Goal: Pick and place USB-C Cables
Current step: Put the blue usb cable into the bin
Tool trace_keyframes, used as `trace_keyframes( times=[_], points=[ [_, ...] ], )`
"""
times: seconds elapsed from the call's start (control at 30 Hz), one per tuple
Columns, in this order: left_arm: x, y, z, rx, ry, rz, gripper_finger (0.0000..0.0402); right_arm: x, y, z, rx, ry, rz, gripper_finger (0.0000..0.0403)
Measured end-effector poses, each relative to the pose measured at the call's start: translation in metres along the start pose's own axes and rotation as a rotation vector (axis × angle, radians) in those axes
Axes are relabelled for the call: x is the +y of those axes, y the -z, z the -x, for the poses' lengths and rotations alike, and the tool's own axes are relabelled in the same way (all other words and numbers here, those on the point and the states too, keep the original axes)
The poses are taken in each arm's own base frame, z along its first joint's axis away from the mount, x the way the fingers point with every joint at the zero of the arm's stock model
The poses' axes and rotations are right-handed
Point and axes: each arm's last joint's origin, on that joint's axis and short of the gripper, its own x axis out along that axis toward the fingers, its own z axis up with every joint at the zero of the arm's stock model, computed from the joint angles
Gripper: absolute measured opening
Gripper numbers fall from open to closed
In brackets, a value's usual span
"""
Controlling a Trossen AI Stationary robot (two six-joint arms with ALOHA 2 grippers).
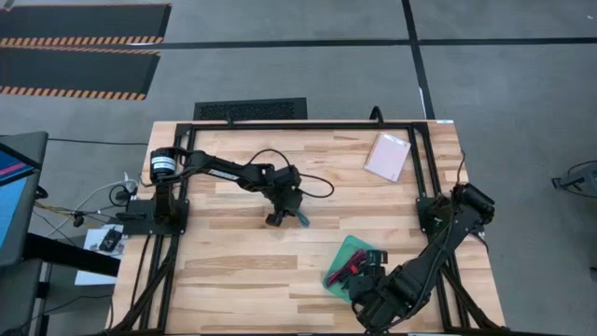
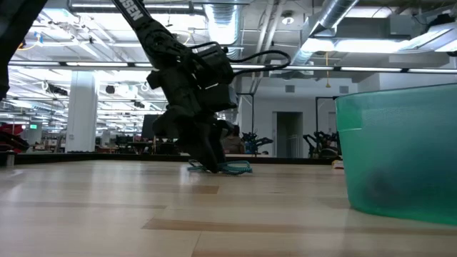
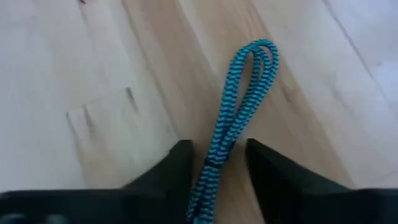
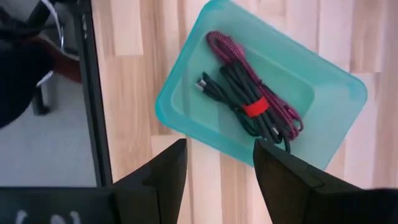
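Between parted left fingers [image 3: 180,171], teal cable [image 3: 239,99] flat, loop end pointing away.

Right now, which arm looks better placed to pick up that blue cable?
The left. Its gripper is down at the table with the blue cable lying between its open jaws. The right gripper hangs over the green tray, away from that cable.

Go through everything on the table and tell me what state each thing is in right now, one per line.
teal cable: flat on the wood, between the left gripper's fingers
left gripper: open, down at the table around the teal cable
maroon cable: lying in the tray
black cable: lying in the tray, red band around it
green tray: upright on the table, holding two cables
right gripper: open, above the tray
pink packet: flat, far corner
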Motion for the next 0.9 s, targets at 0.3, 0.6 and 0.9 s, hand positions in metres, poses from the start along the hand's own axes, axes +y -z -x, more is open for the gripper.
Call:
trace_keyframes(
  times=[0.3,0.6,0.9],
  points=[
    [-0.003,0.0,0.0,0.008,0.021,0.123,0.0013,0.006,0.002,0.002,-0.082,0.023,-0.068,0.0198],
    [-0.032,-0.027,0.044,-0.111,-0.005,0.223,0.0003,0.0,0.0,0.007,-0.262,0.175,-0.094,0.0199],
    [-0.096,-0.025,0.146,-0.571,-0.139,0.207,0.0002,-0.049,0.008,0.084,-0.702,0.362,-0.088,0.0199]
  ],
)
